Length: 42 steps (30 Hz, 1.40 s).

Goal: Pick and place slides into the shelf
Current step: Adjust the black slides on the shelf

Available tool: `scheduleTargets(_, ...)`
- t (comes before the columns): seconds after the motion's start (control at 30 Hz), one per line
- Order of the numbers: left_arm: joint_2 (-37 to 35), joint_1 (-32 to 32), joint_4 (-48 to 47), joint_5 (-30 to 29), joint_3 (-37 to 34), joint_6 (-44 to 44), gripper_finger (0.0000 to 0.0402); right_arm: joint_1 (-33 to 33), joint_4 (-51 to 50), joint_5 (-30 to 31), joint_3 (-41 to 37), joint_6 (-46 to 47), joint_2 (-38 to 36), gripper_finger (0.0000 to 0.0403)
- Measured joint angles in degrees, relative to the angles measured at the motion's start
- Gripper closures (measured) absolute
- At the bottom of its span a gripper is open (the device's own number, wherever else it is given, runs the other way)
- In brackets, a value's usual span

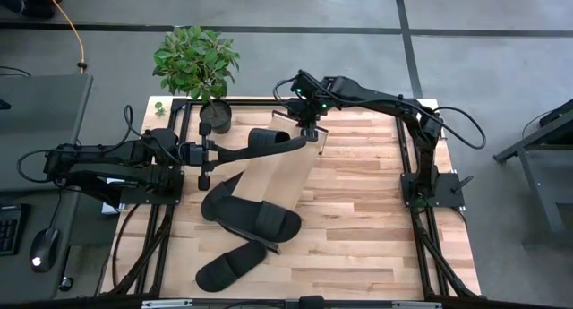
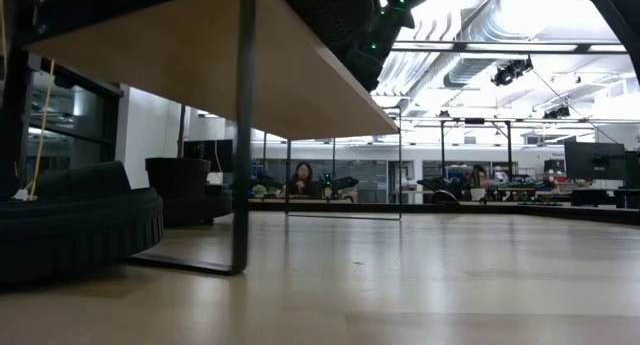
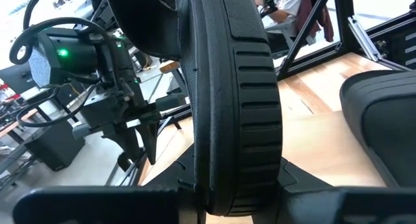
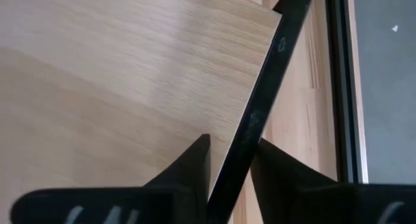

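Left gripper (image 1: 240, 151) clenched on a slide (image 1: 269, 143), its long axis running outward from the fingers; right gripper (image 1: 310, 130) grasps the shelf (image 1: 269, 188) edge.

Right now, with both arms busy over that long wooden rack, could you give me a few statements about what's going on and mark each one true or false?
1. The left gripper holds a black slide. True.
2. The right gripper hangs free, touching nothing. False: its fingers close on the dark frame edge of the shelf.
3. All the slides already sit on the shelf. False: one slide overlaps the shelf's near end and another slide lies on the tabletop nearer the front.
4. A potted plant stands at the table's far edge. True.
5. A person shows in the room behind the table. True.
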Motion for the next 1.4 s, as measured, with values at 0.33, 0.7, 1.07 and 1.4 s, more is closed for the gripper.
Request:
scheduleTargets(0.33,0.0,0.0,0.0,0.0,0.0,0.0,0.034,-0.4,-0.4,0.2,0.0,-1.3,0.0,0.0344)
scheduleTargets(0.7,0.0,0.0,0.0,0.0,0.0,0.0,0.0336,-0.4,-0.4,0.1,0.0,-2.2,0.0,0.0366)
scheduleTargets(1.07,0.0,0.0,0.0,0.0,0.0,0.0,0.0332,-0.7,-0.5,-0.7,0.0,-4.5,0.0,0.0376)
scheduleTargets(1.4,0.0,0.0,0.0,0.0,0.0,0.0,0.0334,-0.7,2.2,-0.7,-0.1,-2.6,0.1,0.0376)
